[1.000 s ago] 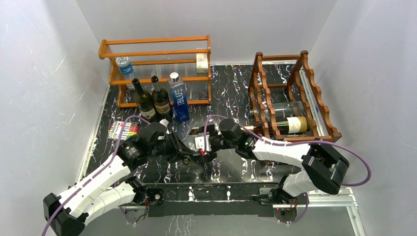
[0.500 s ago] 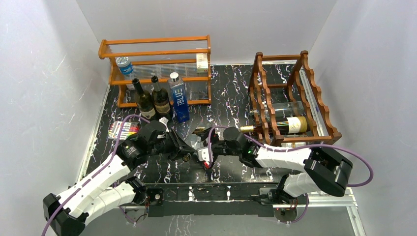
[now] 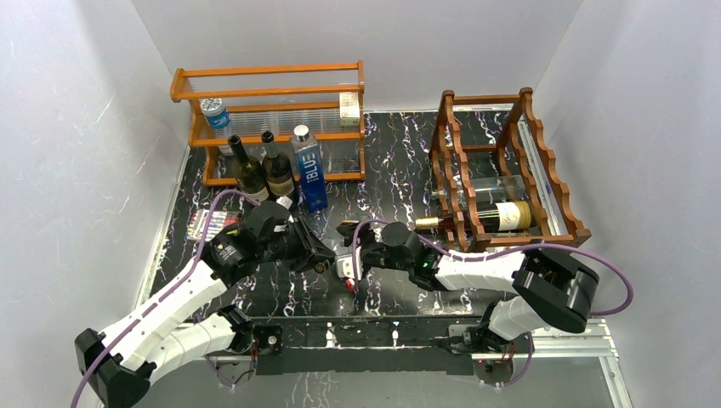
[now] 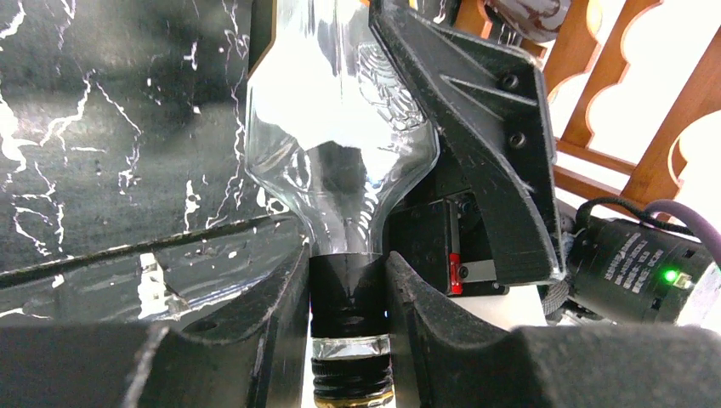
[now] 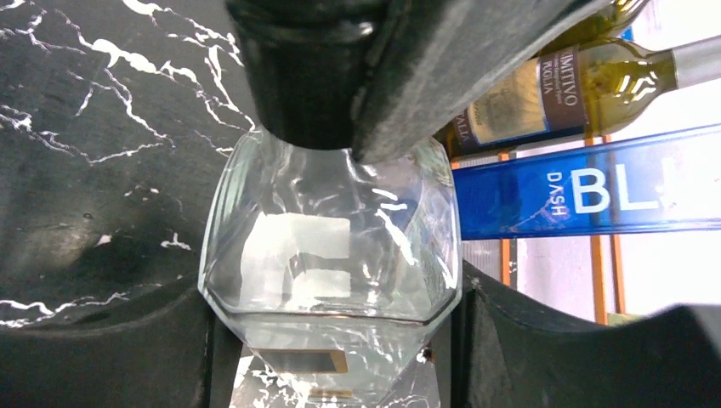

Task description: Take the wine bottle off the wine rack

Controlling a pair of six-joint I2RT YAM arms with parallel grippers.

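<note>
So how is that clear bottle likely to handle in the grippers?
The clear bottle looks like smooth glass, so probably slippery and breakable. It seems empty, so likely light. The left gripper pinches only its neck, so it may pivot.

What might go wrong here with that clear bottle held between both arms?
The left gripper pinches only the dark neck of the clear glass bottle; smooth glass may slip or pivot. The right gripper straddles its wide base; an uneven hold could drop it onto the black marbled table. The tall blue bottle stands close behind; a swing might topple it.
</note>
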